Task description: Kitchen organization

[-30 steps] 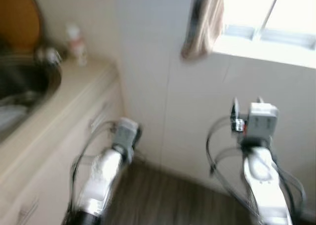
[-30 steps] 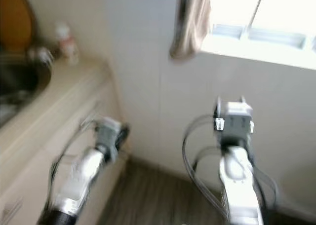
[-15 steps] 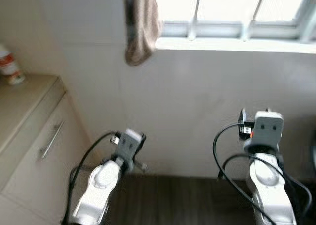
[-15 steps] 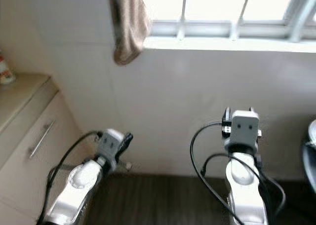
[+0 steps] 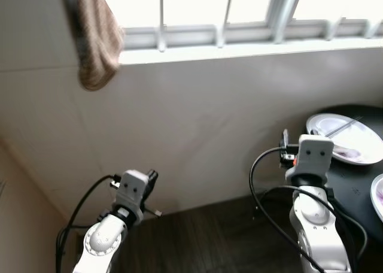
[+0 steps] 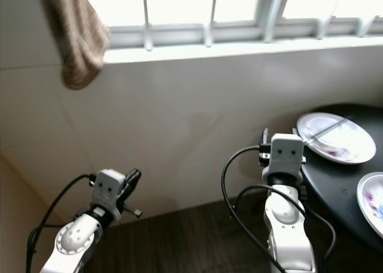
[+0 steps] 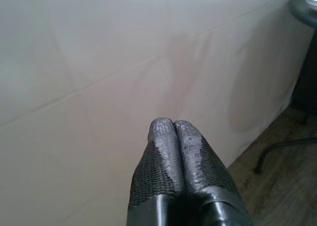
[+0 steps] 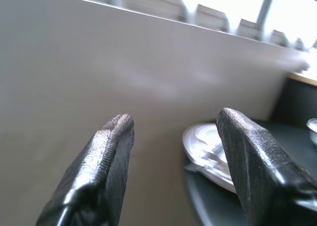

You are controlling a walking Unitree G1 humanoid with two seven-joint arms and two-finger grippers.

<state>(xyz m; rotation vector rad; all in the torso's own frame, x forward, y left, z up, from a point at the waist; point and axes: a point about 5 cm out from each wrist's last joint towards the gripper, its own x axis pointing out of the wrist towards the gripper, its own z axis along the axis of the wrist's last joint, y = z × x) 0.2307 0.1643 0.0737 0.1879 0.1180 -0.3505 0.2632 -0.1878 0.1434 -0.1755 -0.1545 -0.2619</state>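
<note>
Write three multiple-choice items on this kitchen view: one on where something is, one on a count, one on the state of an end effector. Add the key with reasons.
1. Where does the brown woven cloth hang?
A. at the window's left end
B. over the round black table
C. on the floor

2. How many white round plates stand on the round black table?
A. none
B. two
C. five

3. How do the right end effector's fingers stand?
A. pressed together
B. spread apart, holding nothing
C. closed on a plate

Key: 1 A, it dangles beside the sill's left end. 2 B, one plate with a utensil and a second plate at the frame edge. 3 B, the right end effector shows a wide gap, while the left end effector has its tips touching.
</note>
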